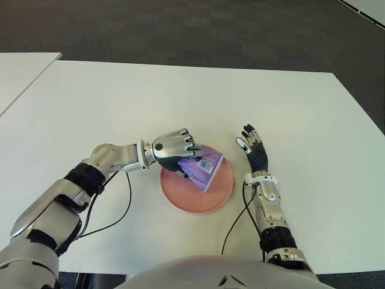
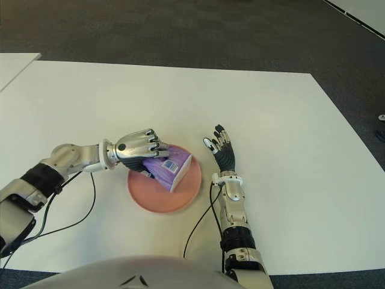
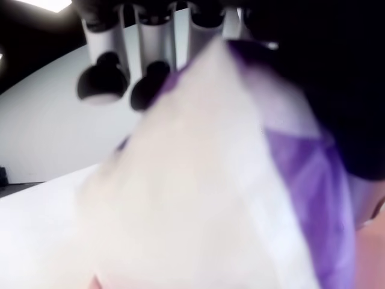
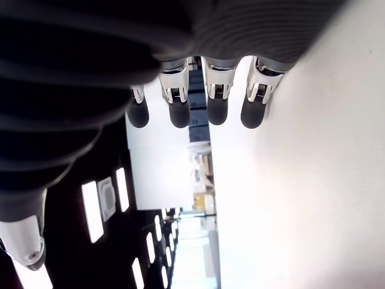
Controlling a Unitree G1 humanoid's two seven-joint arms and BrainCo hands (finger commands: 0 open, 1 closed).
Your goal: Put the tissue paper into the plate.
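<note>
A purple and white tissue pack (image 1: 204, 170) sits tilted over the pink plate (image 1: 216, 195) near the middle of the white table (image 1: 180, 102). My left hand (image 1: 174, 147) is curled over the pack from the plate's left side and holds it; up close the tissue pack (image 3: 240, 180) fills the left wrist view under the fingertips (image 3: 102, 78). My right hand (image 1: 252, 150) shows just right of the plate, fingers straight and spread, holding nothing. Whether the pack's lower edge touches the plate is hidden by its own bulk.
A black cable (image 1: 120, 217) loops on the table by my left forearm, another cable (image 1: 237, 223) runs by my right forearm. A second white table (image 1: 18, 72) stands at the far left. Dark floor (image 1: 192, 30) lies beyond the far edge.
</note>
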